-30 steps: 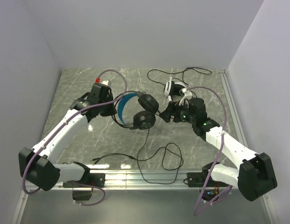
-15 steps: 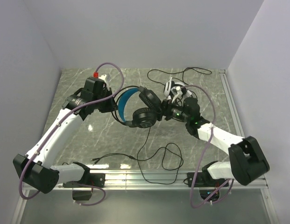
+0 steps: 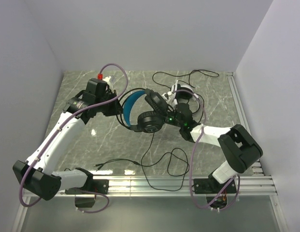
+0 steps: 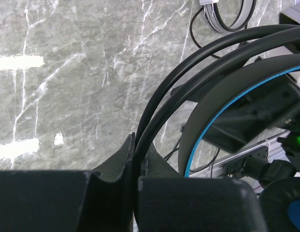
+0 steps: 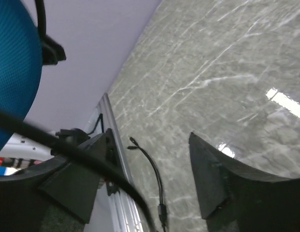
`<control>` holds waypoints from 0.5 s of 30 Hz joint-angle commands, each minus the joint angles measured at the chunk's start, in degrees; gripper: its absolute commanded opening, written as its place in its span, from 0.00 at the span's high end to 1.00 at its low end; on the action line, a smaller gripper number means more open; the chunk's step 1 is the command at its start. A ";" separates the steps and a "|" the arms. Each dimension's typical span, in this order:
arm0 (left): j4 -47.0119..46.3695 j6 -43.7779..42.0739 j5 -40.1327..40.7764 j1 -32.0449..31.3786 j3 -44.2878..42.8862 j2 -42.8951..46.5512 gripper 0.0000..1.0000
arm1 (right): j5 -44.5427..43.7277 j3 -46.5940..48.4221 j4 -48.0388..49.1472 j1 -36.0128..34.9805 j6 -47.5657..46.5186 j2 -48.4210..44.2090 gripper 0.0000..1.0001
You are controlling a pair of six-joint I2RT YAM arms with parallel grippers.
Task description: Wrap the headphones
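Mid-table, left arm (image 3: pixel 63 137) and right arm (image 3: pixel 212 131) flank headphones (image 3: pixel 149 122).

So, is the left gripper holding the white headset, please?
No, the left gripper is clamped on the black frame hoops of the blue-banded headset.

The right claw (image 5: pixel 150 140) has its two dark fingers (image 5: pixel 222 186) spread well apart above the grey marbled surface (image 5: pixel 212 63). A thin black cable (image 5: pixel 92 166) crosses the finger at frame left. Blue mesh of the headphones (image 5: pixel 14 63) fills the upper left corner. A plug-ended lead (image 5: pixel 152 169) lies on the surface beside the metal rail (image 5: pixel 105 104).
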State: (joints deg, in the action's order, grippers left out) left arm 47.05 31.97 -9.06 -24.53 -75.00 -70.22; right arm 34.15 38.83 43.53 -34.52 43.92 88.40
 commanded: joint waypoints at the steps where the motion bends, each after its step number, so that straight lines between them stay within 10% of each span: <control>1: -4.07 1.17 -3.33 0.19 -2.34 1.48 1.00 | -0.05 2.48 8.06 -0.89 3.36 1.68 0.31; 7: -6.17 2.13 -4.47 0.19 -1.20 1.31 1.00 | -0.49 3.09 8.15 -2.13 3.10 2.83 0.94; 15: -12.94 6.53 -5.35 1.15 0.38 1.14 1.00 | 0.13 0.91 11.75 -4.93 4.33 3.88 1.00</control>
State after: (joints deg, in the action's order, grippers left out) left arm 42.24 34.33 -11.16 -24.14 -74.02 -70.22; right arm 33.89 39.83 50.24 -37.91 47.48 92.12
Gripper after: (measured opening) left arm 0.063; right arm 0.007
